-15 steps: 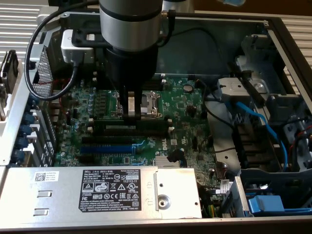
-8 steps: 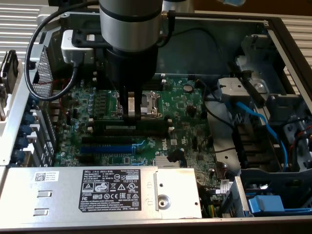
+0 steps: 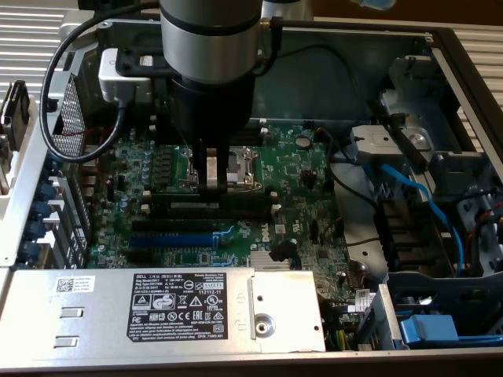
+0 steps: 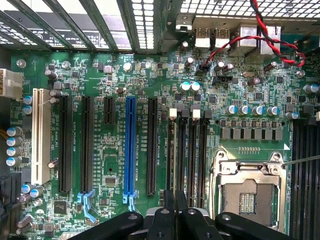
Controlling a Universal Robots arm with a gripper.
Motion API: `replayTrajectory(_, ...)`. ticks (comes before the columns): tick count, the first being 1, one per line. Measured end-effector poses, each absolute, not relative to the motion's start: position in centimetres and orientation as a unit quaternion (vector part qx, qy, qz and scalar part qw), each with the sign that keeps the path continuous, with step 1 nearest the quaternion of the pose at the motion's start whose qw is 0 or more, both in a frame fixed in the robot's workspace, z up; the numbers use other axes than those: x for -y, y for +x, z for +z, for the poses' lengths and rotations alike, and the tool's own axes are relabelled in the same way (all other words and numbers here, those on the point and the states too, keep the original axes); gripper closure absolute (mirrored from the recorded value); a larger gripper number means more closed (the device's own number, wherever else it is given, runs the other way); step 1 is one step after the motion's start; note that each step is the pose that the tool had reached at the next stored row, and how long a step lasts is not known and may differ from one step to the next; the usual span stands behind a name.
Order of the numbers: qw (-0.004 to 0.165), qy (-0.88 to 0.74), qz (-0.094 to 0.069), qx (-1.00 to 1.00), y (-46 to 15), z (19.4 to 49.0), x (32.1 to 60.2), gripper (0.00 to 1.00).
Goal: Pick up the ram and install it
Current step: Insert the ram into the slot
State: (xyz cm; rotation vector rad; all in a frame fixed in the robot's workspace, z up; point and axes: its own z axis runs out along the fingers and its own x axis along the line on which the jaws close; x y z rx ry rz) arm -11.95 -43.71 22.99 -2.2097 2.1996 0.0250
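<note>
The gripper (image 4: 175, 212) points straight down, just above the black slots (image 4: 187, 150). It is pinched narrow on a thin dark strip, which looks like the ram (image 4: 175, 197) seen edge-on. High above the black slots, the thick grey arm (image 3: 211, 39) stands upright.

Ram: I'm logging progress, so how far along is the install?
Done: the ram looks picked up, a thin dark edge held in the shut gripper. In hand: the gripper hangs over the black slots beside the socket. Left: seating it; one of the slots already has a stick in it.
</note>
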Motion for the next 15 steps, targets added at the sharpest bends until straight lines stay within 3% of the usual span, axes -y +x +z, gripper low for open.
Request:
replayTrajectory(5, 0.012, -0.709, 0.008, -0.705, -11.94, 22.99, 43.71, 0.87)
replayTrajectory(6, 0.012, -0.709, 0.008, -0.705, -11.94, 22.98, 43.71, 0.80)
replayTrajectory(15, 0.012, -0.709, 0.008, -0.705, -11.95, 23.00, 43.71, 0.80)
